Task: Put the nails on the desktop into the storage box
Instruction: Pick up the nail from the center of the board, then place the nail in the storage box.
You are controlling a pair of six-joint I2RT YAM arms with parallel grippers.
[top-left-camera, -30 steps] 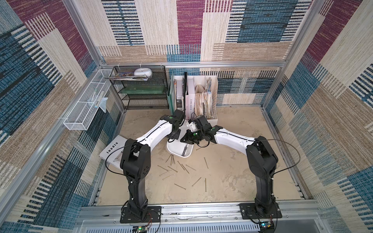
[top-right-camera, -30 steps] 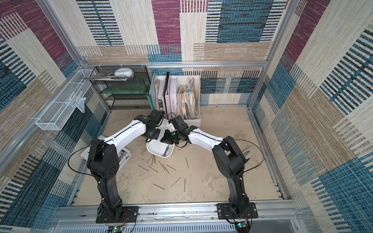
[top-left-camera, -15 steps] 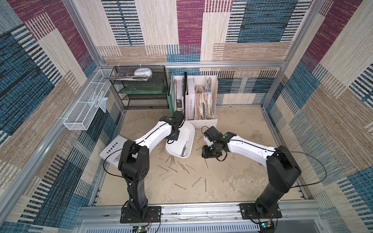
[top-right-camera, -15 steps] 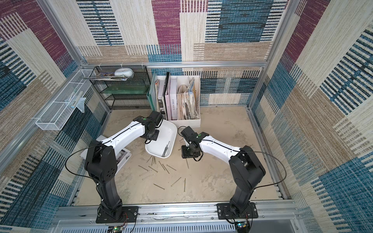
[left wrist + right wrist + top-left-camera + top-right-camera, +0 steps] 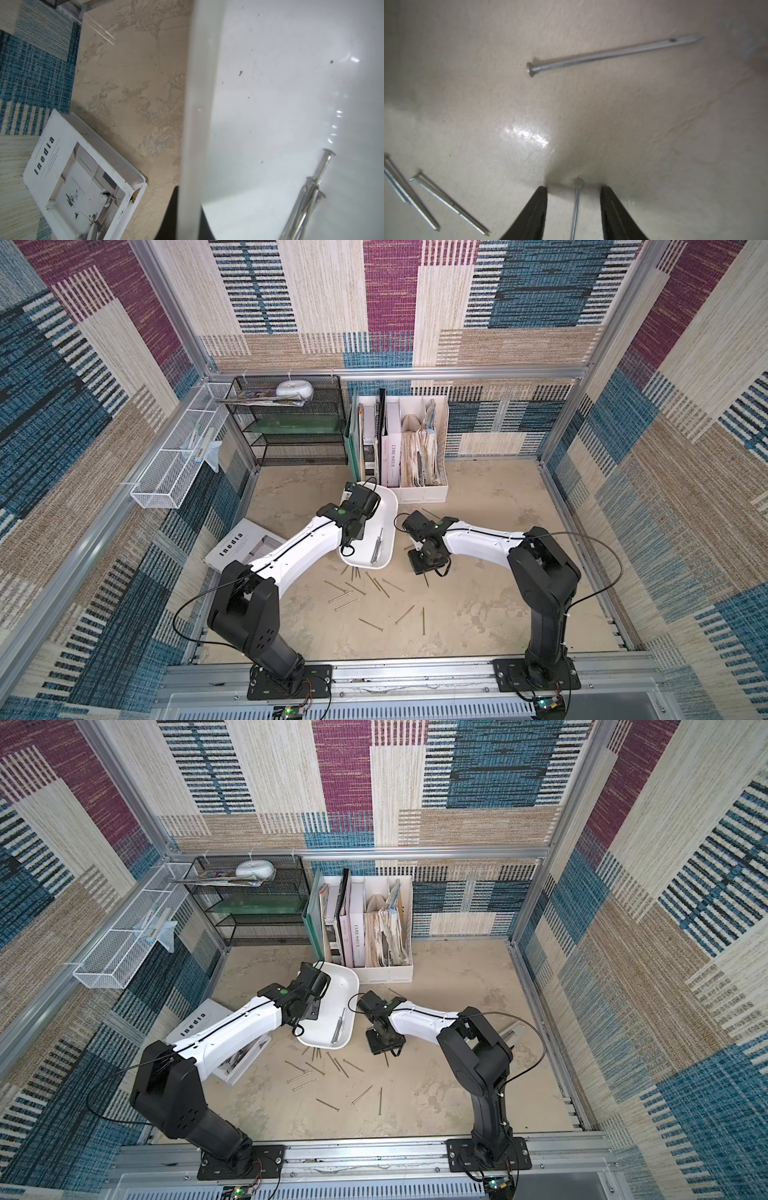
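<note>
The beige, mottled tabletop [image 5: 498, 614] fills the floor of the cell in both top views. Along its far edge stand a black mesh rack [image 5: 303, 456] on the left and, just right of it, a white file holder [image 5: 419, 494] packed with folders and papers. A white wire basket [image 5: 166, 485] hangs on the left wall. A white book [image 5: 237, 543] titled "Inedia" lies flat at the left, partly under the left arm.

The storage box [image 5: 384, 514], a white tub, sits around the middle of the tabletop, just near of the file holder, its long side running far to near. It appears tipped, with its left rim higher than its right. Whether its near end touches the tabletop I cannot tell. The left gripper [image 5: 352, 536] is pressed together on that left rim.

The right gripper [image 5: 428, 568] hangs just right of the box's near end, pointing down. In the right wrist view its black fingers [image 5: 533, 214] are spread, tips at or just above the tabletop. One nail [image 5: 576, 207] lies between them, touching neither.

A few nails [image 5: 377, 545] lie bundled inside the box against its right wall, toward the near end. More loose nails [image 5: 423, 620] are scattered on the tabletop near of the box, between the two arms. The right wrist view also shows a single nail [image 5: 612, 53] lying alone beyond the fingertips and a small group [image 5: 450, 203] off to one side.
</note>
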